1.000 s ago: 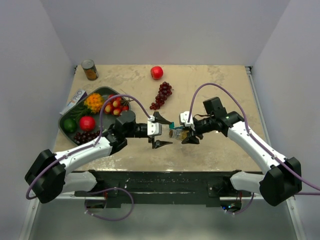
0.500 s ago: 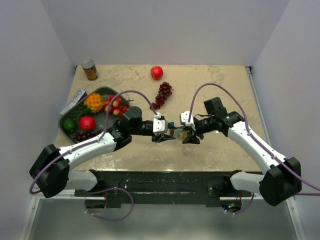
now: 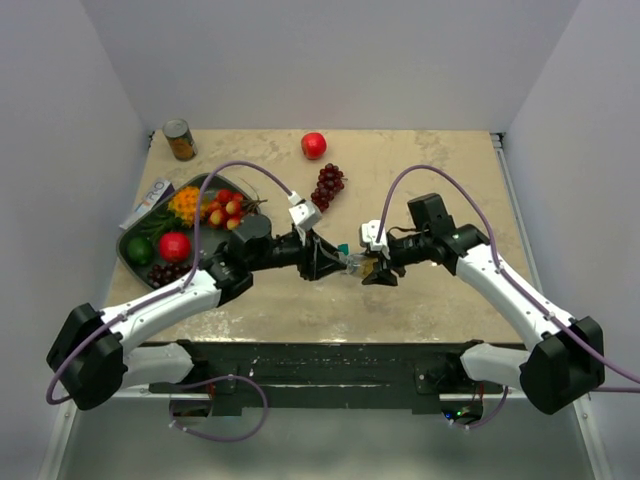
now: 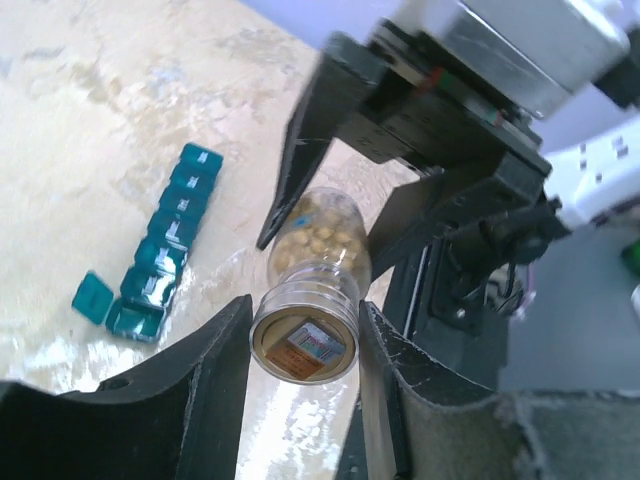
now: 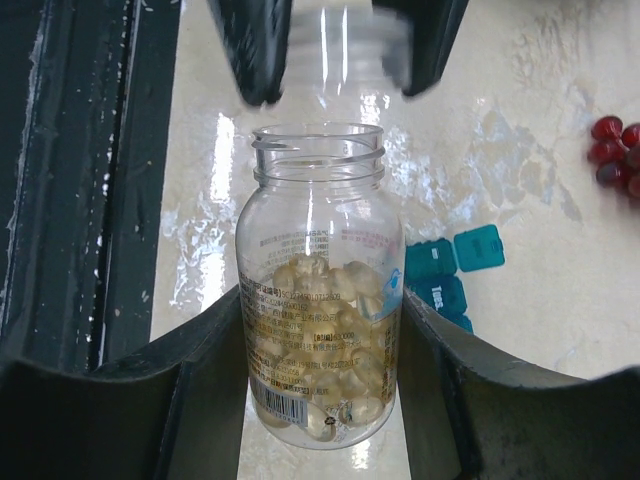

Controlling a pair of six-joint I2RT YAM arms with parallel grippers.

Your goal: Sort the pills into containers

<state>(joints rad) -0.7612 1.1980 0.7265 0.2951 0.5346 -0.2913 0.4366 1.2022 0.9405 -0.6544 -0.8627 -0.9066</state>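
Observation:
My right gripper (image 3: pixel 378 268) (image 5: pixel 320 300) is shut on a clear pill bottle (image 3: pixel 357 264) (image 5: pixel 320 350) half full of yellow softgels and holds it above the table. Its threaded neck is open in the right wrist view. My left gripper (image 3: pixel 333 264) (image 4: pixel 305 322) is shut on the bottle's clear cap (image 4: pixel 304 338) (image 5: pixel 345 40), just off the neck, with the bottle (image 4: pixel 320 228) behind it. The teal pill organiser (image 4: pixel 165 250) (image 5: pixel 438 282) (image 3: pixel 342 247) lies on the table under the bottle, with its end lid (image 4: pixel 92 297) (image 5: pixel 478 247) flipped open.
A dark green fruit tray (image 3: pixel 205 183) sits at the left with a packet (image 3: pixel 148 200) beside it. Dark grapes (image 3: pixel 325 188) (image 5: pixel 615 140), a red apple (image 3: pixel 314 145) and a can (image 3: pixel 180 140) lie farther back.
My left gripper was open at the bottle's mouth. It shut on the cap and turned its wrist. The right gripper and bottle held still.

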